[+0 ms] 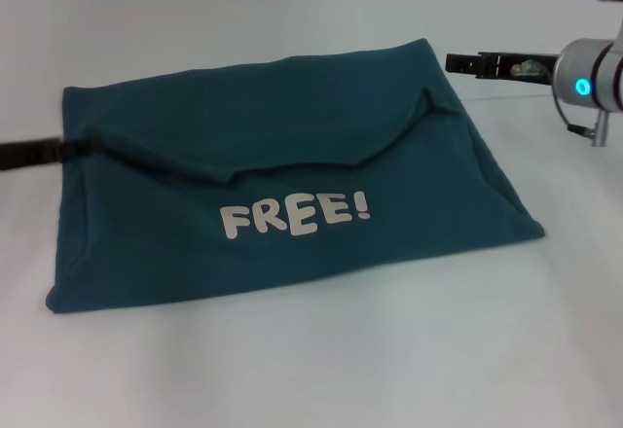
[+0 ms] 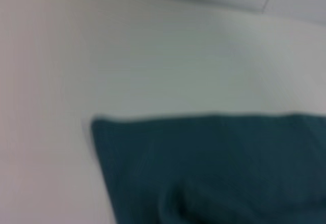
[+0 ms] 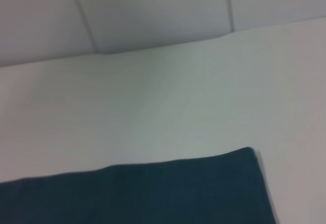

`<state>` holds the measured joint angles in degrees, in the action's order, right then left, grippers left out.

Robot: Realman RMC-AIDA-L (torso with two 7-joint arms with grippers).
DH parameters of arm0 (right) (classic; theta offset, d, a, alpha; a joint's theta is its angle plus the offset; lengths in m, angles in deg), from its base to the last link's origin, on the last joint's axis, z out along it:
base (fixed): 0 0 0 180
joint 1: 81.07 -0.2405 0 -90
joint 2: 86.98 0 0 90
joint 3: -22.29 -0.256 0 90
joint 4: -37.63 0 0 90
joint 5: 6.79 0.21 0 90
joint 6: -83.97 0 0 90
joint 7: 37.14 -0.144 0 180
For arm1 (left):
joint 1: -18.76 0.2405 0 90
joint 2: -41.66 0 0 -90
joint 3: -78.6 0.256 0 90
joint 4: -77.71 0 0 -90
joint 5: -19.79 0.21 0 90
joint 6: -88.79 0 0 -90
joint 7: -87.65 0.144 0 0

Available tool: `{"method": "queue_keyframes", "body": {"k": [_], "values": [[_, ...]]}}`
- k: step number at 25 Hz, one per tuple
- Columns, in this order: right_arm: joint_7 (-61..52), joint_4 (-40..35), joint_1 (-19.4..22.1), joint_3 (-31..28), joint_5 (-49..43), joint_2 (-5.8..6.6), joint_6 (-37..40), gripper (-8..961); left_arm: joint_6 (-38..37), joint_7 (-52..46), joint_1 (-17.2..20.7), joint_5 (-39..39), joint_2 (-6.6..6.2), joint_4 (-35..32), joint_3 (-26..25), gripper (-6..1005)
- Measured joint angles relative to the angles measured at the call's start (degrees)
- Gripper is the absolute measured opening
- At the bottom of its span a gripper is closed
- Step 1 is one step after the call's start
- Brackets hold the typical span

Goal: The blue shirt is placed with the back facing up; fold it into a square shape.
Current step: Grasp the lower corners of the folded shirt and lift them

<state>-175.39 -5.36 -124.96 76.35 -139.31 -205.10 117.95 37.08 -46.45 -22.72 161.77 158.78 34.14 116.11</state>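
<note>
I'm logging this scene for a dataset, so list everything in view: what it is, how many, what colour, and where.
blue shirt: one, dark teal-blue, lying folded on the table in the middle of the head view, upper layer folded down, white "FREE!" lettering facing up on its near part.
table: one, white, under the shirt and all around it.
wall panels: pale grey, behind the table's far edge in the right wrist view.
left gripper: one, black, at the shirt's left edge, level with the fold.
right gripper: one, black on a silver wrist with a blue light, hovering beside the shirt's far right corner.
</note>
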Motion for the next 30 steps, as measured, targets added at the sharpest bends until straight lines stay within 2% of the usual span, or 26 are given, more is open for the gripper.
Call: {"method": "queue_keyframes", "body": {"k": [3,6,9,14,25,30], "values": [[0.0,-3.6,1.0,-0.1,-0.4,0.83,5.3,913,-11.3,-9.2,1.0,7.0,-0.53,-6.0,-0.1,913],[-0.1,-6.7,2.1,-0.4,-1.5,0.93,8.2,930,-21.4,-14.4,1.9,11.4,-0.56,-10.9,0.1,934],[-0.4,-8.1,2.5,-0.5,-2.6,1.04,9.7,929,-27.2,-18.2,2.4,14.9,-0.57,-13.7,0.0,932],[-0.7,-9.0,2.4,-0.6,-4.0,1.2,10.7,928,-29.9,-22.4,2.8,18.4,-0.58,-14.1,-0.1,930],[-0.7,-9.5,2.0,-0.3,-5.1,0.92,10.9,926,-30.3,-23.9,2.7,18.3,-0.55,-11.0,-0.7,925],[-0.7,-10.6,2.4,-0.3,-5.1,0.42,11.0,925,-30.8,-23.9,2.1,18.1,-0.42,-9.4,-0.7,923]]}}
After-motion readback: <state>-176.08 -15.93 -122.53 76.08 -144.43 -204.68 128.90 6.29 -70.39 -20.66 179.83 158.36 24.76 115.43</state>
